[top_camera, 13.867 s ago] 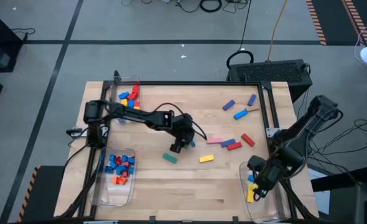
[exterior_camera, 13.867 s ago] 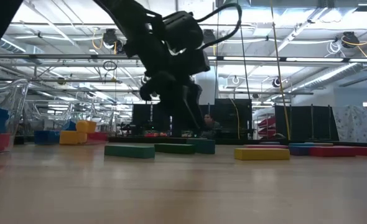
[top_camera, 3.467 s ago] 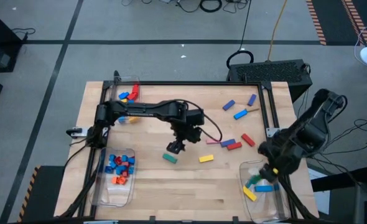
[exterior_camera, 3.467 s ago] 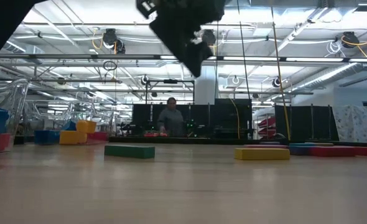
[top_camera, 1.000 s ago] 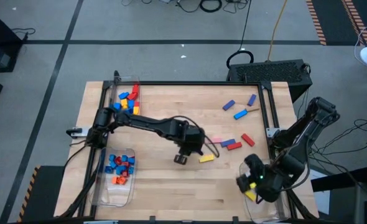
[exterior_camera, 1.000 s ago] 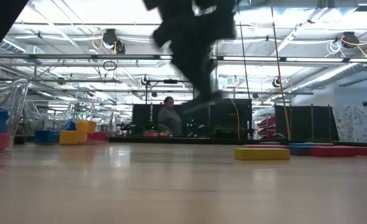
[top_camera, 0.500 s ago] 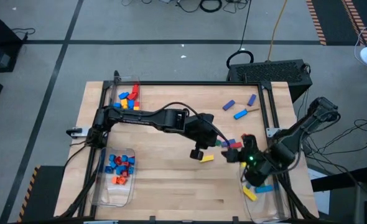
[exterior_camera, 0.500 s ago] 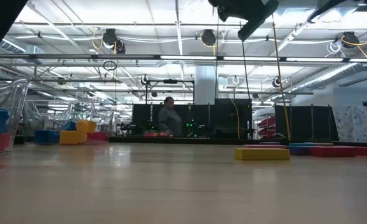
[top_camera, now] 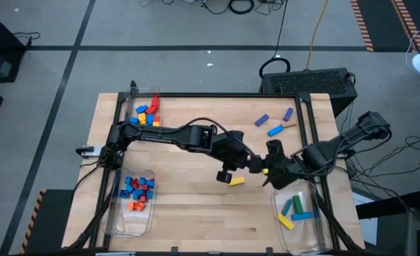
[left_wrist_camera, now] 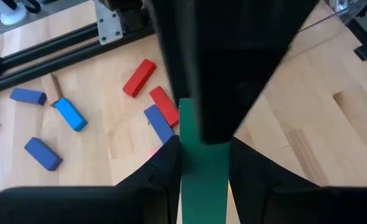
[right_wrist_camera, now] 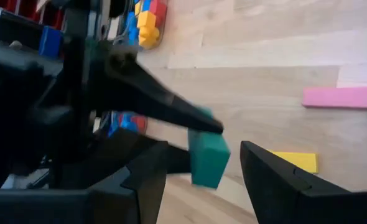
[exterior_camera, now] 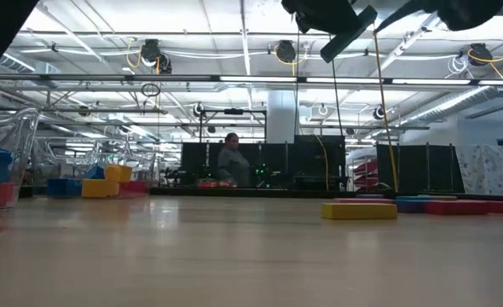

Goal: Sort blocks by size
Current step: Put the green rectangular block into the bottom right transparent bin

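My left gripper (left_wrist_camera: 203, 146) is shut on a long green bar (left_wrist_camera: 202, 171), held high over the middle of the table, right of centre (top_camera: 255, 166). My right gripper (right_wrist_camera: 214, 152) is open and faces it from the table's right (top_camera: 269, 169). Its two fingers stand on either side of the bar's free end (right_wrist_camera: 208, 155). Whether they touch it, I cannot tell. In the left wrist view the right gripper (left_wrist_camera: 227, 62) hides the bar's far end. A yellow bar (top_camera: 235, 180) lies flat on the table just below both grippers. My left gripper pinches the green bar by its two long sides (left_wrist_camera: 186, 158) between its two fingers. The bar runs along the fingers and sticks out past their tips toward the table's right. It is lifted clear of the table.
Blue and red bars (left_wrist_camera: 158, 115) and a pink bar (right_wrist_camera: 340, 96) lie under the grippers. More blue bars (top_camera: 275, 131) lie far right. A clear bin (top_camera: 277, 213) at the near right holds green, blue and yellow bars. Two clear bins (top_camera: 124, 213) with blocks stand on the left.
My left gripper has carried the green bar up and toward the table's right, from near the yellow bar. My right gripper has left the near-right bin and swung toward the table's middle. It now meets the bar's free end.
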### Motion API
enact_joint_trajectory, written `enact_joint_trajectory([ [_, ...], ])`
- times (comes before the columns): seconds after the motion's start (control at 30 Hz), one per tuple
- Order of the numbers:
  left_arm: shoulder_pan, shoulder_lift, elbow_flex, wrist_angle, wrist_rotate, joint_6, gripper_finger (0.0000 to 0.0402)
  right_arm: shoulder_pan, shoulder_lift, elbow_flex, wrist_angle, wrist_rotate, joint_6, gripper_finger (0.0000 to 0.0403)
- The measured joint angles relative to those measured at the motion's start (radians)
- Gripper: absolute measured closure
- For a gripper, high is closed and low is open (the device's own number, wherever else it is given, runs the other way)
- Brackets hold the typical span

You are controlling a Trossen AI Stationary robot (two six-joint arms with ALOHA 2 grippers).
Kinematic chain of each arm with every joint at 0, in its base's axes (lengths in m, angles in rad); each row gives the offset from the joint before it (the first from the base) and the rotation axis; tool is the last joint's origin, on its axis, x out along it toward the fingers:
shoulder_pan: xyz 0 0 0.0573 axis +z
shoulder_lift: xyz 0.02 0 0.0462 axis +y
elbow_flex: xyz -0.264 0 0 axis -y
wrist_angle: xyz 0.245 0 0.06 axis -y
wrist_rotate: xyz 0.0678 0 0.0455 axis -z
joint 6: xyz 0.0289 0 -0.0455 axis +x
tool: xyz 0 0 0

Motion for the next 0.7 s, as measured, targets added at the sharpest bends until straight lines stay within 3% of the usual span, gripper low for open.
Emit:
enact_joint_trajectory([
  [0.17, 0.0, 0.0, 0.0, 0.001, -0.009, -0.006, 0.0298, -0.035, 0.0, 0.0, -0.013, -0.011, -0.004, 0.0243],
  [0.43, -0.001, 0.002, -0.002, -0.003, -0.033, -0.007, 0.0298, -0.055, 0.01, 0.0, -0.005, -0.11, -0.022, 0.0343],
  [0.63, 0.0, 0.002, -0.002, 0.002, -0.037, -0.007, 0.0298, -0.06, 0.009, 0.0, -0.014, -0.083, -0.036, 0.0358],
  [0.7, 0.0, 0.002, -0.002, 0.004, -0.055, -0.009, 0.0281, -0.06, 0.004, 0.0, -0.02, -0.078, -0.042, 0.0359],
])
